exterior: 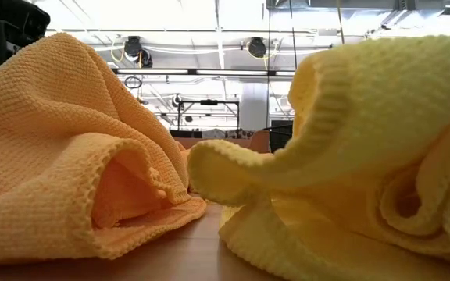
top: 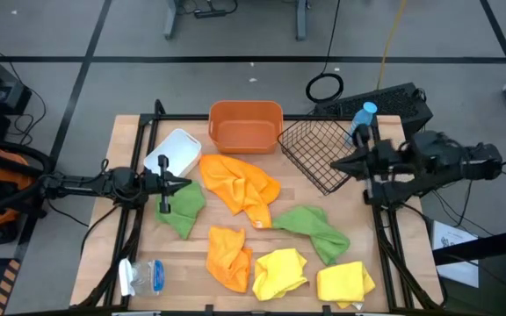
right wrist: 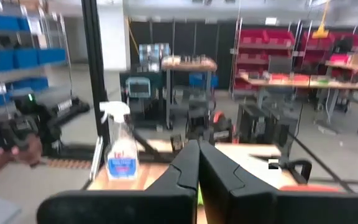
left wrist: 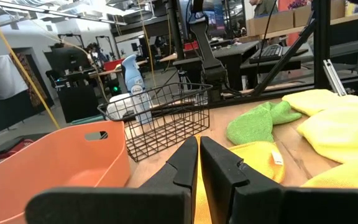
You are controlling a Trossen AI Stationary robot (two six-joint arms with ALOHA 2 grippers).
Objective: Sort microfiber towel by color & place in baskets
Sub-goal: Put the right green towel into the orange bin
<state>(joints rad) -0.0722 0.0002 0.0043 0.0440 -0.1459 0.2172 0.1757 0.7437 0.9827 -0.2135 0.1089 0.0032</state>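
Six towels lie spread on the table: a large orange towel [top: 240,184], a smaller orange one [top: 228,256], a green one [top: 185,209] at left, another green one [top: 310,230], and two yellow ones [top: 279,270] [top: 345,283] near the front edge. The orange tub [top: 246,125], the black wire basket [top: 319,154] and the white tub [top: 174,151] stand along the far side. My left gripper [top: 176,183] [left wrist: 199,142] hovers shut between the white tub and the left green towel. My right gripper [top: 339,165] [right wrist: 198,144] is shut above the wire basket's right rim.
A spray bottle [top: 143,276] stands near the front left corner. A blue-capped bottle [top: 363,118] stands behind the wire basket. The low view is filled by an orange towel [exterior: 53,156] and a yellow towel [exterior: 350,156]. A person's hand [right wrist: 11,149] shows beyond the table.
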